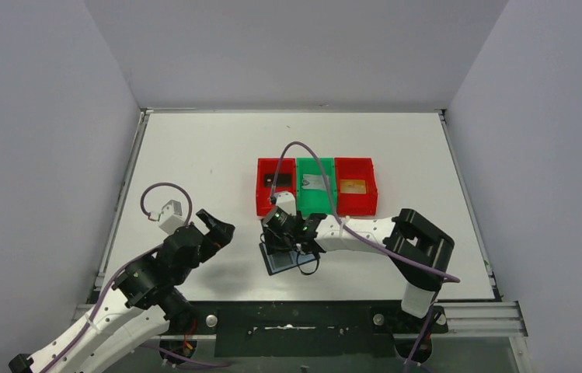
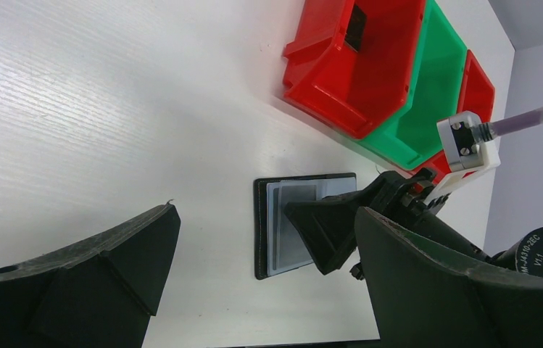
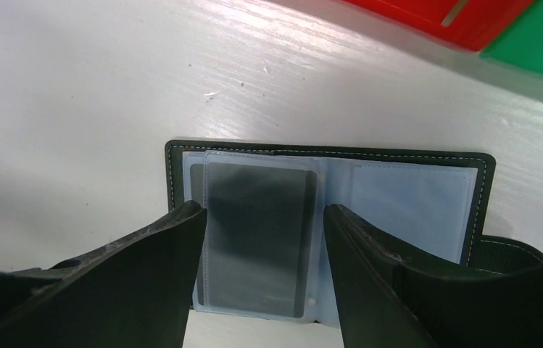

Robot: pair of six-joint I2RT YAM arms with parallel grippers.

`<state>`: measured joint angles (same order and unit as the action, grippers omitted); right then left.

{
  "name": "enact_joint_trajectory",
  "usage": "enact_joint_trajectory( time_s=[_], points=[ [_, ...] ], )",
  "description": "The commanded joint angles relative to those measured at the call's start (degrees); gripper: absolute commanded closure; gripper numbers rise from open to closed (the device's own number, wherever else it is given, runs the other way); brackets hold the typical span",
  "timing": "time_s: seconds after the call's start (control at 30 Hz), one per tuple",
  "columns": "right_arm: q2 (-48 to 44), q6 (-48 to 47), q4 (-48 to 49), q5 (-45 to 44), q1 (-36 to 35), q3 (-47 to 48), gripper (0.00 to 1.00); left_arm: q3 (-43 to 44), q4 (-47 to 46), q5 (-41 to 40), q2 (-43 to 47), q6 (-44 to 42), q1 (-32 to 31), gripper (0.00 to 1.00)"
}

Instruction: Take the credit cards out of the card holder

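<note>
Left arm crooked at lower left. Left gripper (image 1: 217,225) hovers off the table (image 1: 194,155), jaws wide, empty. Card holder (image 1: 280,262) lies open at centre. Right arm reaches leftward. Right gripper (image 3: 262,217) is over it, jaws part-open astride a sleeved dark card (image 3: 259,239); contact unclear.

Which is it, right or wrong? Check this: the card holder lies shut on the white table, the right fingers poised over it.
Wrong on one point. The card holder lies open, not shut, on the white table, the right fingers poised over it. The right wrist view shows its clear pockets face up.
</note>
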<state>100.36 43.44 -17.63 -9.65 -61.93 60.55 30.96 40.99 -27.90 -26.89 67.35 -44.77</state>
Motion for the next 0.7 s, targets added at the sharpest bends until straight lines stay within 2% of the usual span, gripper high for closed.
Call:
enact_joint_trajectory(
  time_s=[0.0, 0.13, 0.23, 0.37, 0.47, 0.67],
  points=[
    [2.25, 1.02, -0.23, -2.04, -0.01, 2.59, 0.4, 0.15, -1.44, -0.75, 0.26, 0.81, 0.39, 0.06],
    [3.68, 1.67, -1.08, -2.44, -0.38, 2.84, 0.44, -0.66, -2.33, 0.09, 0.26, 1.33, 0.39, 0.06],
    [4.06, 2.19, -1.9, -3.25, -0.36, 2.82, 0.51, -0.98, -2.82, 0.45, 0.19, 1.46, 0.39, 0.06],
    [3.41, 2.35, -0.93, -2.87, -0.25, 2.31, 0.64, -1.35, -3.33, 0.64, 0.02, 1.47, 0.39, 0.06],
    [2.56, 2.9, -0.17, -2.33, 0.08, 1.81, 0.7, -1.72, -4.4, 1.39, -0.35, 1.15, 0.41, 0.06],
    [1.06, 3.45, 4.29, 2.62, 2.36, -1.01, 0.92, -2.22, -7.92, 4.58, -3.19, -0.49, 0.39, 0.06]
  ],
)
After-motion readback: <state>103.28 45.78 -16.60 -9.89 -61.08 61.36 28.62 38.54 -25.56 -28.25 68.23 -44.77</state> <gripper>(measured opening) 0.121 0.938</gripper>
